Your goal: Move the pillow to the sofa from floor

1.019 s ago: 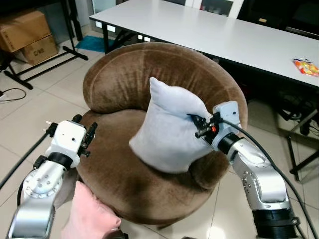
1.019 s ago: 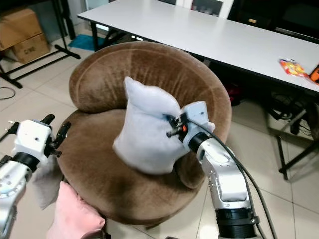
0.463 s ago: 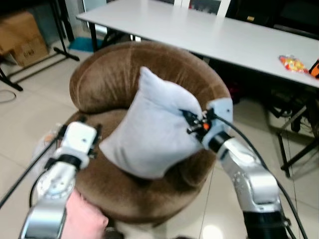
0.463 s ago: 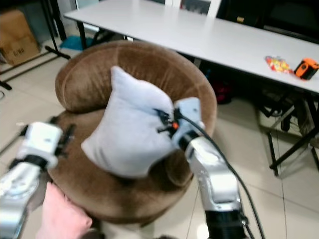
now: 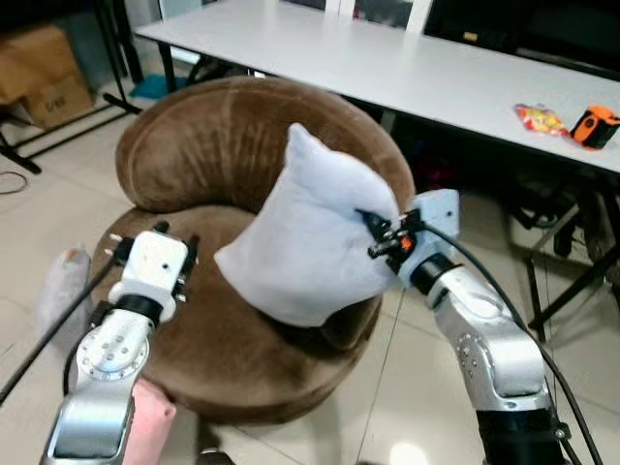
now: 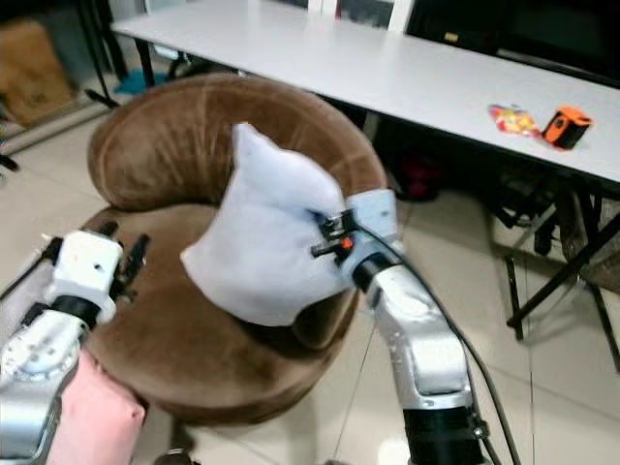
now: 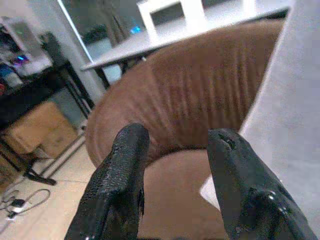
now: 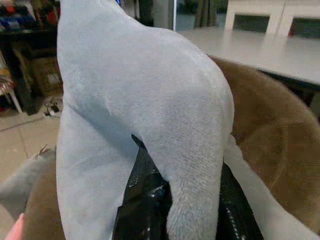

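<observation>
1. Pillow (image 5: 308,242), pale grey, hangs over the seat of the round brown sofa (image 5: 199,155), pinched by the right end effector (image 5: 376,235).
2. Left wrist view: left end effector (image 7: 175,145) spread wide, empty.
3. Right wrist view: pillow fabric is clamped between the black fingers (image 8: 145,200).

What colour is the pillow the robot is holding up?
The pillow is pale grey-blue, plain with no pattern; the left eye view shows it best.

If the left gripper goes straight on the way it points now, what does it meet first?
Probably the sofa: past the open left gripper lies its brown backrest. The pillow hangs just beside that line, so depth is uncertain.
</observation>
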You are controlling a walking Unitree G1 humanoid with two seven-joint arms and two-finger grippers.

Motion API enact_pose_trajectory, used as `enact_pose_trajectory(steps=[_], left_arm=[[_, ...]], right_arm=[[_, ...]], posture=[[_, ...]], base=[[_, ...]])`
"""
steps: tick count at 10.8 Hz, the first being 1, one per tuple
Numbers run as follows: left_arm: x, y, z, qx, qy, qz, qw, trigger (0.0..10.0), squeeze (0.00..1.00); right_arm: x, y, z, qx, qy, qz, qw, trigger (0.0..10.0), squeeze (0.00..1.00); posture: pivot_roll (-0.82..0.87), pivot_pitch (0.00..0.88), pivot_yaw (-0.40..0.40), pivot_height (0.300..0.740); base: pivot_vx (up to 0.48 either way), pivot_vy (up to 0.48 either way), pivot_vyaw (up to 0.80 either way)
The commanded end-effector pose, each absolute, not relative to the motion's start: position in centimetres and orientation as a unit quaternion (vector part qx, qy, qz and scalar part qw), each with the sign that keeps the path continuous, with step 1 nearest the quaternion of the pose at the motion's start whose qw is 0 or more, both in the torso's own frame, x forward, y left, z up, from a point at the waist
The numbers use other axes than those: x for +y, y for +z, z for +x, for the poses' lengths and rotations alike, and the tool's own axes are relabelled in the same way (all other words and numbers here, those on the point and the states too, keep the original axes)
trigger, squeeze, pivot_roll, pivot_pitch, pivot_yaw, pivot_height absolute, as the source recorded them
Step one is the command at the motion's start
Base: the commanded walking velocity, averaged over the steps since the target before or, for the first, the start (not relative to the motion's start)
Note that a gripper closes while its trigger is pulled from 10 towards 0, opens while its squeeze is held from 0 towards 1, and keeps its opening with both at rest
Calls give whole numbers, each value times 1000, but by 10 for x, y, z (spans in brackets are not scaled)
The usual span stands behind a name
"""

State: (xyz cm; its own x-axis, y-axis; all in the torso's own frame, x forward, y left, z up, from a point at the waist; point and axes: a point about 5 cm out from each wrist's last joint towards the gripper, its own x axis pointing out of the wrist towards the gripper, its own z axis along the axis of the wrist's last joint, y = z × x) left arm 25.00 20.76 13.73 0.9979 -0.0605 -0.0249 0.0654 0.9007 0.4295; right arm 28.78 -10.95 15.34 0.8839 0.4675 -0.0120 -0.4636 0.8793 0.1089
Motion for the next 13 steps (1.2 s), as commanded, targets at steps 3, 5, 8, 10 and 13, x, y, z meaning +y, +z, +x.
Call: enact_pose_trajectory(steps=[3, 5, 8, 10, 13], left_arm=[[215, 143, 249, -1, -24, 207, 978, 10000, 0], [217, 144, 252, -1, -22, 206, 978, 10000, 0], [220, 145, 256, 2, -19, 207, 978, 10000, 0], [220, 144, 257, 4, -23, 209, 978, 10000, 0], [219, 144, 259, 4, -26, 208, 978, 10000, 0]], right_arm=[[-95, 169, 291, -22, 256, 61, 964, 10000, 0], [-94, 168, 294, -17, 239, 70, 968, 10000, 0], [-96, 167, 297, -17, 224, 51, 973, 10000, 0], [-98, 166, 299, -17, 216, 44, 975, 10000, 0], [-99, 167, 301, -18, 219, 41, 975, 10000, 0]], posture=[[66, 0, -84, 740], [64, 0, -80, 740], [60, 0, -75, 740], [53, 0, -70, 740], [52, 0, -72, 740]], base=[[234, 0, 679], [366, 0, 0], [368, 0, 0], [366, 0, 0], [366, 0, 0]])
